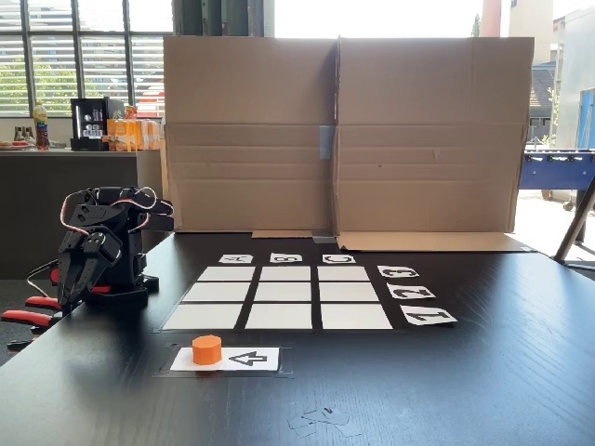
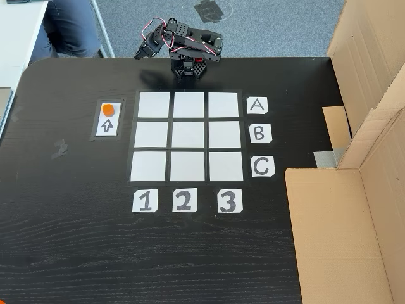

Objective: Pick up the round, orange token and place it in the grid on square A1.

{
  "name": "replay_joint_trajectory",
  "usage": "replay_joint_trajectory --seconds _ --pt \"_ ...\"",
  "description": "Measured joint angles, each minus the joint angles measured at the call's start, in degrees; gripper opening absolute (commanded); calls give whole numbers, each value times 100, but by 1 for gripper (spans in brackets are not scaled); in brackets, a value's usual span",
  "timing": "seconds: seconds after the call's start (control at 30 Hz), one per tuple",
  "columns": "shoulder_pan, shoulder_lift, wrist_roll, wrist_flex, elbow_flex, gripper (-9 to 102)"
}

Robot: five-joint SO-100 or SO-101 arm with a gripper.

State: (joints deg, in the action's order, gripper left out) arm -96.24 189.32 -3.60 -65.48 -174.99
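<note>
The orange token stands on one end of a white card with a black arrow, just outside the grid. Square A1 is bare white; it is the grid corner closest to the token and the arm. My arm is folded over its base at the table edge. In a fixed view my gripper hangs down at the left, well away from the token. From above, the gripper points left. Its fingers look shut, with nothing held.
Letter cards A B C and number cards 1 2 3 border the grid. Tall cardboard walls close off one table side, with a cardboard flap lying flat. Red clamps grip the table edge. A person's leg is beyond the corner.
</note>
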Motion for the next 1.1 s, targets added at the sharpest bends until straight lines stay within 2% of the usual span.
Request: replay_joint_trajectory --seconds 0.63,0.83,1.1 --pt "0 -923 255 88 176 15" --pt "70 -2171 255 -97 1257 19" --pt "475 -3709 360 -1081 3103 21"
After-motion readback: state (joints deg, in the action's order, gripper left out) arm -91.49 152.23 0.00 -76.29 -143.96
